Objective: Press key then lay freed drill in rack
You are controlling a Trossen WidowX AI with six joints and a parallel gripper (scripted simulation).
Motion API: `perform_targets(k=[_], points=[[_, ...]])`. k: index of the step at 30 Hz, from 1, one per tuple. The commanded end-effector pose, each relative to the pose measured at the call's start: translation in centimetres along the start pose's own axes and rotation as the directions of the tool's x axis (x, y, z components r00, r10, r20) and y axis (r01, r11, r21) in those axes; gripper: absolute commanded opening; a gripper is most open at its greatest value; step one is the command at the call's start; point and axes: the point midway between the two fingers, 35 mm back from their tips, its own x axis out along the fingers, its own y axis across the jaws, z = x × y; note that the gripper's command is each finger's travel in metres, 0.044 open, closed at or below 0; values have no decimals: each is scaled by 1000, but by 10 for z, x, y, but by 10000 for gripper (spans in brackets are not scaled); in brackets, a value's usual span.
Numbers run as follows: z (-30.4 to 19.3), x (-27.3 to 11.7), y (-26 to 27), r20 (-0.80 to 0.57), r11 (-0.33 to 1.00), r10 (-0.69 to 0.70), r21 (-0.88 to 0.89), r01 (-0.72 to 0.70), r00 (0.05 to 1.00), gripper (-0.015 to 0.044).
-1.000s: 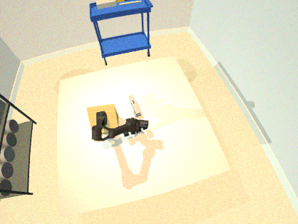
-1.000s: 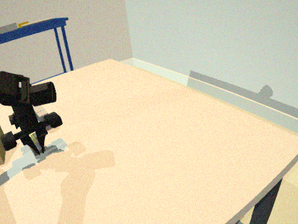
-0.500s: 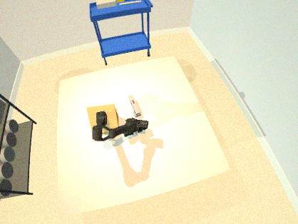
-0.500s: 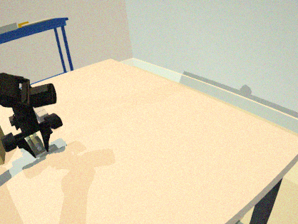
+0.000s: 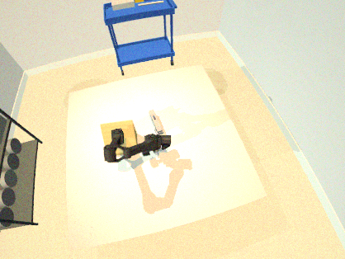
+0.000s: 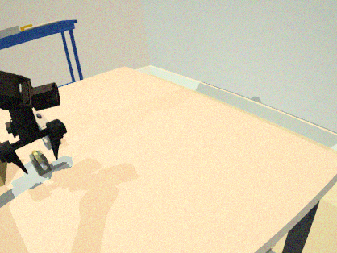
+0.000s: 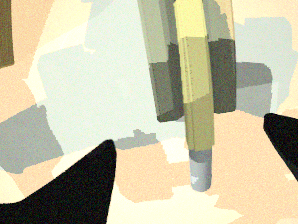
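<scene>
Clearly, the gripper [image 5: 154, 148] [image 6: 42, 166] [image 7: 192, 133] stands wide, fingers apart around the grey-tipped yellow piece [image 6: 35, 153] [image 7: 196, 75], between grey-green sides [image 6: 43, 167] [image 7: 161, 85], at scene left in the exterior view.

In the top view, a square tan wooden board [image 5: 108, 129] [image 6: 2, 173] lies on the pale rectangular counter [image 5: 206, 177] [image 6: 201, 161], left of a pale, long, narrow object [image 5: 156, 120] [image 6: 43, 123]. A blue metal cart [image 5: 138, 16] [image 6: 44, 32] is set behind the counter; a black-framed shelf unit [image 5: 35, 186], left. In the wrist view, a long yellow bar [image 6: 35, 154] [image 7: 197, 90] is flanked by two grey-green upright slabs [image 6: 40, 167] [image 7: 160, 75].
</scene>
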Motion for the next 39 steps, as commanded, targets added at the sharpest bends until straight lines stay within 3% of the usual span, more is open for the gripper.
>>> perform_targets(k=[1, 9, 12, 21, 24, 32, 39], points=[[-2, -18, -1, -7, 1000, -7, 10, 7, 1000, 440], [-5, -52, -2, -5, 1000, -7, 10, 7, 1000, 440], [-2, -48, -4, -1, 1000, -12, 0, 12, 1000, 440], [10, -125, -66, -26, 925, -337, 177, 336, 941, 440], [20, -137, -66, -4, 916, -384, 124, 382, 923, 440], [50, -227, -98, 50, 721, -652, 350, 598, 757, 440], [89, -336, -101, 153, 470, -856, 629, 620, 493, 440]])
